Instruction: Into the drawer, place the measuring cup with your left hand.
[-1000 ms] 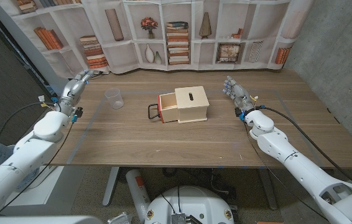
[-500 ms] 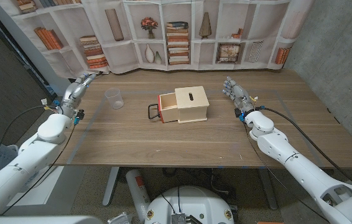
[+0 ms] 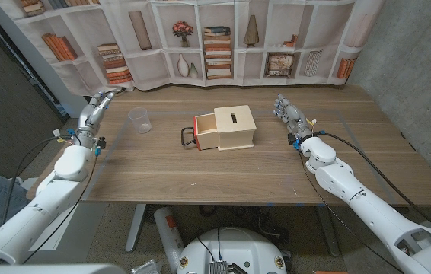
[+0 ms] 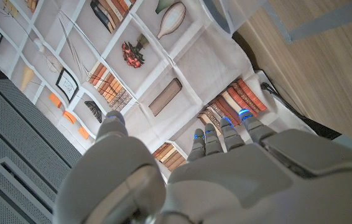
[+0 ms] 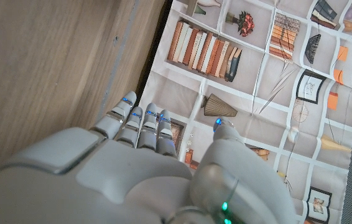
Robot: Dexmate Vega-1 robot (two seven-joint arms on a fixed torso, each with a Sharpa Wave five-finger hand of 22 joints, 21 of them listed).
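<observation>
My left hand (image 3: 96, 104) is up by the far left edge of the wooden table (image 3: 223, 171). It holds nothing. Its fingers (image 4: 216, 138) are stretched out long and close together, and my thumb stands a little apart from them. They point toward the bookshelf curtain (image 3: 200, 38) behind the table.

My right hand (image 3: 286, 112) is over the right side of the table. It holds nothing too. Its fingers (image 5: 140, 124) are straight and side by side, with the thumb off to one side, and they also point to the curtain.

The little wooden box (image 3: 229, 128) sits in the middle of the table, between my two hands. Its drawer (image 3: 202, 132) is pulled out on the side toward my left hand. The drawer has a red edge and a dark handle (image 3: 188, 137) sticking out.

The measuring cup (image 3: 140, 119) is see-through. It stands upright on the table, to the left of the drawer and apart from it. It is near my left hand, but my hand does not touch it. The cup is not in the drawer yet.

Farthest back hangs the curtain with pictures of books and vases on it.
</observation>
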